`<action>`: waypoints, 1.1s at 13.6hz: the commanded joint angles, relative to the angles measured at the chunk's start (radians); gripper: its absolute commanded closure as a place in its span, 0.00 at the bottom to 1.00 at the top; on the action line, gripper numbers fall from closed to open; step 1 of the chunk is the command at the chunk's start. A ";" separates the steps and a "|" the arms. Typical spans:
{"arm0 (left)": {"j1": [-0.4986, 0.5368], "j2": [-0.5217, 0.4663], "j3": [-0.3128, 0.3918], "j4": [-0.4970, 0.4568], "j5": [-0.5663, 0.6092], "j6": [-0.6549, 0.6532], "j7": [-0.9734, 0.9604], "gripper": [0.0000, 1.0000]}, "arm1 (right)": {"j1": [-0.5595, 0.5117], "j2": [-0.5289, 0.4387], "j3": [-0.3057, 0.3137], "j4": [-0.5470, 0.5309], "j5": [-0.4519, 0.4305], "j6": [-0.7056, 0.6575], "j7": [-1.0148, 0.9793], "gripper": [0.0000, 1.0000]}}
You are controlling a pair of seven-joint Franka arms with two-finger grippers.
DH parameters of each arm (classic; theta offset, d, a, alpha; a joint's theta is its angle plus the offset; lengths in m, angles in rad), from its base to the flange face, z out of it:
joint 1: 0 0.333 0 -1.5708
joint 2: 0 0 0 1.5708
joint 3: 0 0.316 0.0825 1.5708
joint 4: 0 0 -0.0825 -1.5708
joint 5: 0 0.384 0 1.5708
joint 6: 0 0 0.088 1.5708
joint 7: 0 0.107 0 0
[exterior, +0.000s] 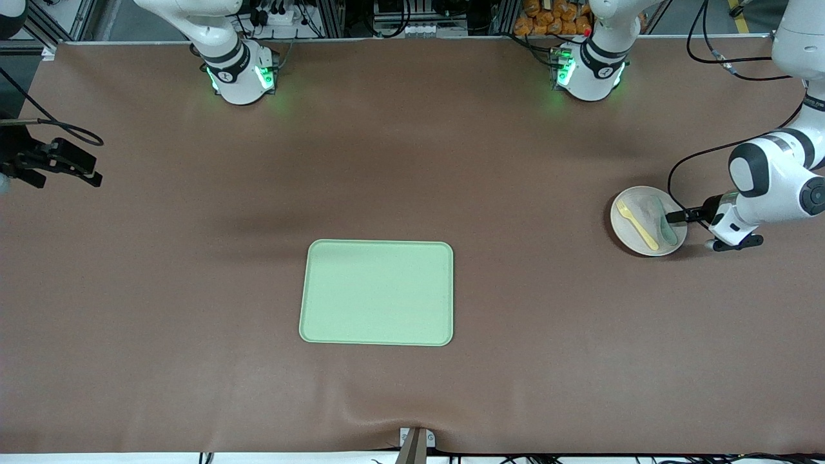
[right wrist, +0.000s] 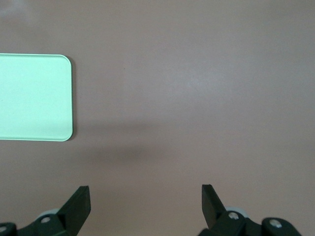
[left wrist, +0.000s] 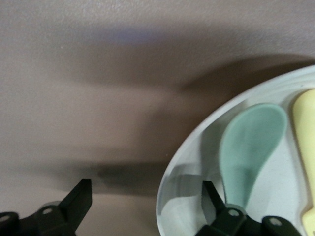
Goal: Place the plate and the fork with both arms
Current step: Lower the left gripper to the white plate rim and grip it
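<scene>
Left gripper [left wrist: 145,206]: jaws spread, straddling the plate's rim. One finger [left wrist: 216,206] sits over the plate's inside, by the spoon's bowl; the other [left wrist: 78,199] is outside, over bare table. Nothing pinched. In the front view it [exterior: 682,216] sits low at the plate's edge on the side toward the left arm's end of the table.

Right gripper [right wrist: 145,206]: jaws spread, empty, over bare table at the right arm's end [exterior: 64,169]. The arm waits.

Plate [exterior: 628,233]: on the table near the left arm's end, well apart from the tray. It holds two things side by side: the fork [exterior: 637,224], lying across the plate from about 11 to 5 o'clock in the front view, and the spoon [exterior: 664,222] beside it, on the gripper's side. Plate rim [left wrist: 170,172], spoon bowl [left wrist: 253,142] and a strip of the fork [left wrist: 307,147] show in the left wrist view.

Tray [exterior: 377,293]: rectangular, light green, nothing in it, at mid-table and nearer the front camera than the plate. Two rounded corners show in the right wrist view.

Room: open brown table [exterior: 515,193] runs between plate and tray and all round the tray.
</scene>
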 commanded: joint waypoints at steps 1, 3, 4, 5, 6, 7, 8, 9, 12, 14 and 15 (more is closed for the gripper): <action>0.013 -0.013 -0.011 -0.015 0.016 0.002 0.009 1.00 | -0.013 -0.005 0.010 -0.002 -0.001 -0.006 -0.008 0.00; 0.008 -0.008 -0.015 -0.012 0.017 0.002 0.012 1.00 | -0.013 -0.005 0.010 -0.002 -0.001 -0.006 -0.008 0.00; 0.008 -0.011 -0.015 -0.012 0.017 0.002 0.032 1.00 | -0.013 -0.005 0.010 -0.002 -0.001 -0.006 -0.008 0.00; 0.008 -0.016 -0.015 -0.012 0.017 0.002 0.050 1.00 | -0.013 -0.004 0.010 -0.002 -0.001 -0.006 -0.008 0.00; 0.008 -0.019 -0.015 -0.012 0.017 0.002 0.066 1.00 | -0.013 -0.004 0.010 -0.002 -0.001 -0.006 -0.008 0.00; 0.010 -0.019 -0.015 -0.010 0.017 0.002 0.075 1.00 | -0.013 -0.004 0.010 -0.002 -0.001 -0.006 -0.008 0.00; 0.010 -0.019 -0.015 -0.007 0.017 0.003 0.080 1.00 | -0.015 -0.004 0.010 -0.002 -0.001 -0.006 -0.008 0.00; 0.010 -0.019 -0.016 -0.001 0.017 0.002 0.090 1.00 | -0.015 -0.004 0.010 -0.002 -0.001 -0.006 -0.008 0.00; 0.010 -0.033 -0.065 0.037 0.002 0.000 0.103 1.00 | -0.017 -0.004 0.010 -0.002 -0.001 -0.006 -0.008 0.00; 0.011 -0.045 -0.105 0.059 -0.018 -0.003 0.095 1.00 | -0.017 -0.004 0.010 -0.002 -0.001 -0.006 -0.008 0.00; 0.011 -0.051 -0.122 0.070 -0.056 -0.015 0.095 1.00 | -0.017 -0.004 0.010 -0.002 -0.001 -0.006 -0.008 0.00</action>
